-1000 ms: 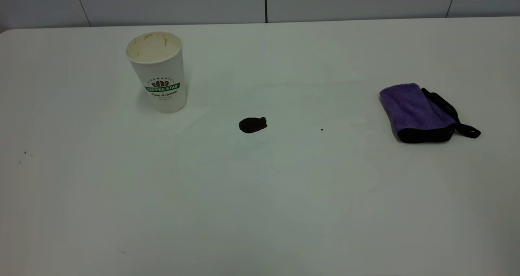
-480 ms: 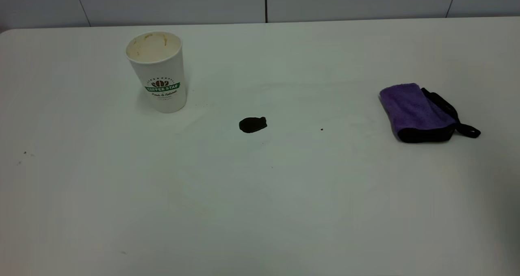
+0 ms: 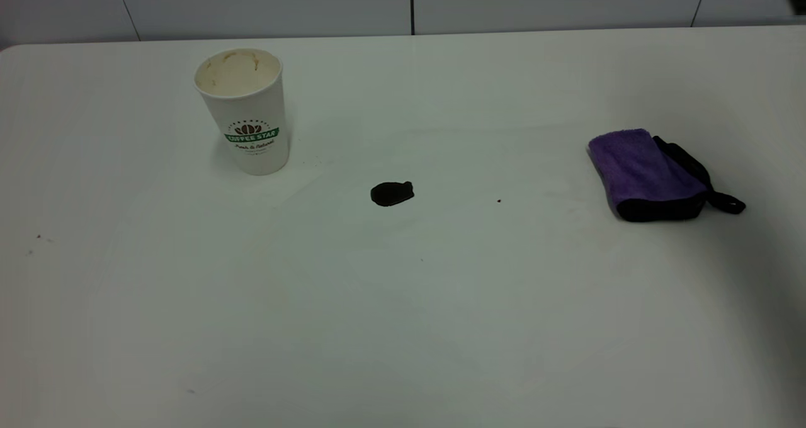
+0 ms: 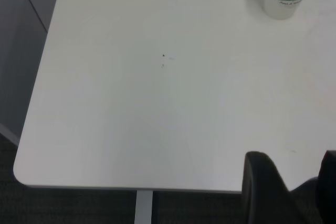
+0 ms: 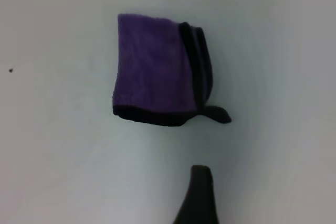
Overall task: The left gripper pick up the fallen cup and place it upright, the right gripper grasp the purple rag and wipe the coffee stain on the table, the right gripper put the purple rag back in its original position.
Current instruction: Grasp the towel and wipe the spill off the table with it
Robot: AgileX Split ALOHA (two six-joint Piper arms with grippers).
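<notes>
Your large white flat table (image 3: 403, 327) runs wide and bare along its near side, its left edge and rounded corner showing best from the left wrist. The white paper cup with the green band (image 3: 244, 110) stands upright far left; the folded purple rag with black edging (image 3: 648, 174) lies far right, well apart. Between them sits the small dark oval coffee stain (image 3: 391, 193). The left gripper (image 4: 294, 192) hangs at the table's edge, fingers apart. The right gripper (image 5: 198, 195) hovers near the rag; one finger shows, so its spread I cannot tell.
</notes>
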